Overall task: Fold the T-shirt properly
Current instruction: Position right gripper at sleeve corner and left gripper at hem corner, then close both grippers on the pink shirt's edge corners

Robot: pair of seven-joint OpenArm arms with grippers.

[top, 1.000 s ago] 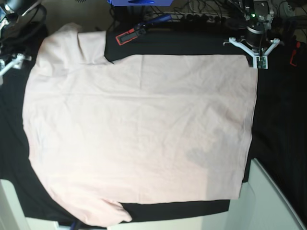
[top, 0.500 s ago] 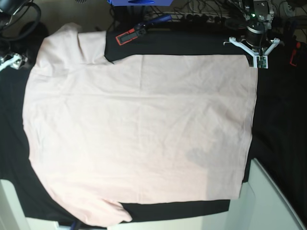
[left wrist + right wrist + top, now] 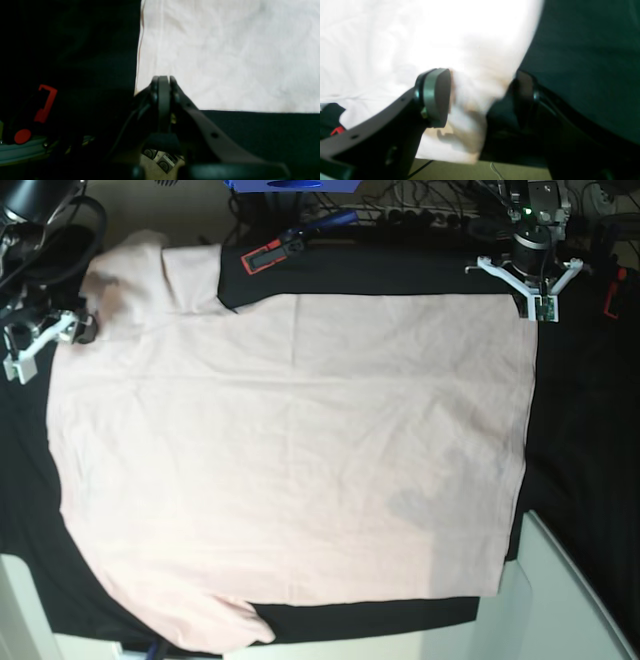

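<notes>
Black cloth (image 3: 580, 430) covered the counter, and the T-shirt (image 3: 290, 460) lay spread flat over it, plain side up, hem toward three o'clock and sleeves toward nine, not yet folded anywhere. At the hem's twelve-o'clock corner the left pincer (image 3: 163, 85) sat pressed shut with no cloth visibly between its jaws, while the right pincer (image 3: 482, 97) stood wide astride the T-shirt's edge near ten o'clock. Judged from this, no grasp was in hand yet; next, the right pincer needed to close on the fabric before any lift.

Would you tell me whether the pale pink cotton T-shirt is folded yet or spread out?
Spread out: the pale pink cotton T-shirt lies flat, both sleeves extended, on the black cloth.
</notes>
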